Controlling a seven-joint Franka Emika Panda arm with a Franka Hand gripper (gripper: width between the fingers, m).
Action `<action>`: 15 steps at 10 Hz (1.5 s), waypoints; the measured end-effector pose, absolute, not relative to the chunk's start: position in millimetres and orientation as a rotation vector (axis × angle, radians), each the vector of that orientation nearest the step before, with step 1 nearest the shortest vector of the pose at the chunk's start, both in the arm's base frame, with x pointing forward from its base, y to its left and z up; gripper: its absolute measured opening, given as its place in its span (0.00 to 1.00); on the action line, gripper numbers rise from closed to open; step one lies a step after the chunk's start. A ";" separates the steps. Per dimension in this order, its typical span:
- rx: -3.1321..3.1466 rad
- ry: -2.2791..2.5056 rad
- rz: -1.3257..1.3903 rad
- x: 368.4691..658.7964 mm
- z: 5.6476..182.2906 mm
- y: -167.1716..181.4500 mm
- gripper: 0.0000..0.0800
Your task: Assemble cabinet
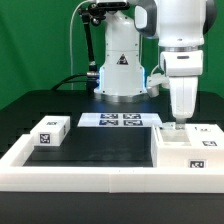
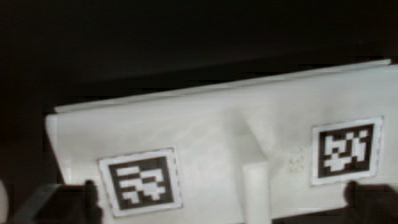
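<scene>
The cabinet [image 1: 185,148] is a large white box-shaped body at the exterior view's right, inside the frame, with small black-and-white tags on it. My gripper [image 1: 178,124] hangs straight down over its back part, just above or at its top. In the wrist view the cabinet [image 2: 231,125] fills the picture with two tags showing. My gripper [image 2: 217,205] is open, with its dark fingers [image 2: 61,203] wide apart on either side of the white top. I cannot tell if they touch it. A small white piece [image 1: 50,132] with a tag lies at the exterior view's left.
A low white border frame [image 1: 95,172] runs round the black work area. The marker board [image 1: 120,120] lies flat at the back middle, before the robot's base [image 1: 120,70]. A green wall stands behind.
</scene>
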State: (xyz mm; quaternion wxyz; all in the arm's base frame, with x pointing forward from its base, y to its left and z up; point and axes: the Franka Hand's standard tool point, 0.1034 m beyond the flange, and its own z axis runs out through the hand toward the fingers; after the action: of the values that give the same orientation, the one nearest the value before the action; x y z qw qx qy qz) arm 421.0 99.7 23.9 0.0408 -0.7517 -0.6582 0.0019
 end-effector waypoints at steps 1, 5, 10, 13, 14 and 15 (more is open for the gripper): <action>-2.301 -2.015 0.007 420.5 23.3 99.7 0.69; -2.300 -2.005 0.016 418.1 19.3 98.7 0.08; -2.303 -2.007 0.020 419.1 22.8 98.3 0.09; -2.323 -2.011 0.055 419.0 43.8 98.8 0.09; -2.324 -2.018 0.067 419.5 49.6 97.5 0.09; -2.327 -2.022 0.093 419.0 57.1 94.4 0.09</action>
State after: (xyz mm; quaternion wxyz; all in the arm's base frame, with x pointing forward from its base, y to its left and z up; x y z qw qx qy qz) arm 419.0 94.4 57.1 0.0289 -0.7541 -0.6554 0.0303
